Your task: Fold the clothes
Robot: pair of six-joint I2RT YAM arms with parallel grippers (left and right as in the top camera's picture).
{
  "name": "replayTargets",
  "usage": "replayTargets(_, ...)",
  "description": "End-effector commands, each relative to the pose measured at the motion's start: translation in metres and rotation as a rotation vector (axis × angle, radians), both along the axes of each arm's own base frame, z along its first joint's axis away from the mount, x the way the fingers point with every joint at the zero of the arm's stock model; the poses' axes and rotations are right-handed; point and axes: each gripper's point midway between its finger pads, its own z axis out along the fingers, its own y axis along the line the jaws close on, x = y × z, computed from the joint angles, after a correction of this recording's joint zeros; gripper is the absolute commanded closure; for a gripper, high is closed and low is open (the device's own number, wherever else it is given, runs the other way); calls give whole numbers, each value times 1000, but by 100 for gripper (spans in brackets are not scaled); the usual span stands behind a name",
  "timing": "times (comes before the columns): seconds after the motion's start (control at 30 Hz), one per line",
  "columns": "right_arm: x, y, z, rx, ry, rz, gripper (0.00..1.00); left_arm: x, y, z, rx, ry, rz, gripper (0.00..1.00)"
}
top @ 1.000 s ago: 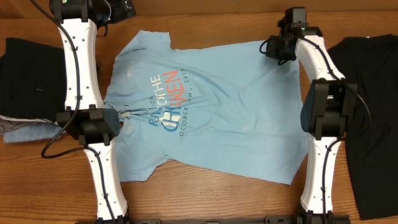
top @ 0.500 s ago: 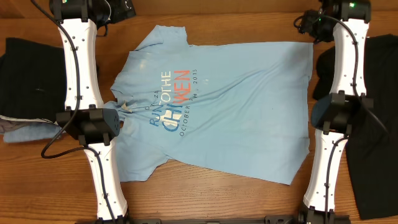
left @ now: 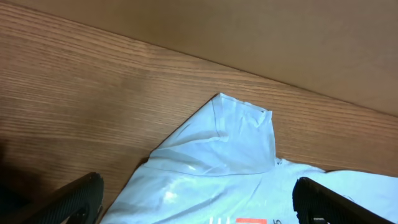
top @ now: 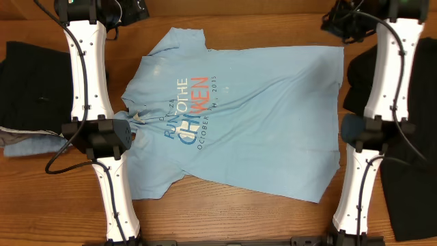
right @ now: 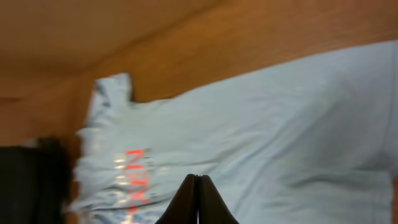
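Sky-blue T-shirt (top: pixel 259 130) — flat, faintly creased

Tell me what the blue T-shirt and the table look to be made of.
Blue T-shirt: thin soft knit, likely cotton or a blend, matte; it lies limp with shallow wrinkles.
Table: wood or wood-look laminate, smooth; brown with long straight grain lines.

I note the left arm (top: pixel 89 61) and right arm (top: pixel 392 61) both stretched forward. The left gripper (left: pixel 198 200) has its jaws wide apart, holding nothing. The right gripper (right: pixel 197 198) has its fingers pressed together and is apparently empty, though that wrist view is blurred.
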Motion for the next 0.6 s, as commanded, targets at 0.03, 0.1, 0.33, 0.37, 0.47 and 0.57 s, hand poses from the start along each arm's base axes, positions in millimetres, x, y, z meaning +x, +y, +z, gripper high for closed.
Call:
replayTargets(0.03, -57, 63, 112, 21, -201, 100, 96, -1, 0, 13, -18, -27, 10, 0)
replayTargets(0.1, -79, 71, 118, -73, -185, 86, 96, -1, 0, 13, -18, -27, 10, 0)
replayTargets(0.33, -190, 26, 95, -330, 19, -93, 96, -1, 0, 13, -18, -27, 10, 0)
replayTargets(0.37, -208, 10, 87, -359, 54, -150, 96, -1, 0, 13, -18, -27, 10, 0)
replayTargets(0.47, -254, -27, 65, -384, 138, -258, 96, -1, 0, 13, -18, -27, 10, 0)
replayTargets(0.57, -290, -49, 40, -355, 225, -346, 96, -1, 0, 13, -18, -27, 10, 0)
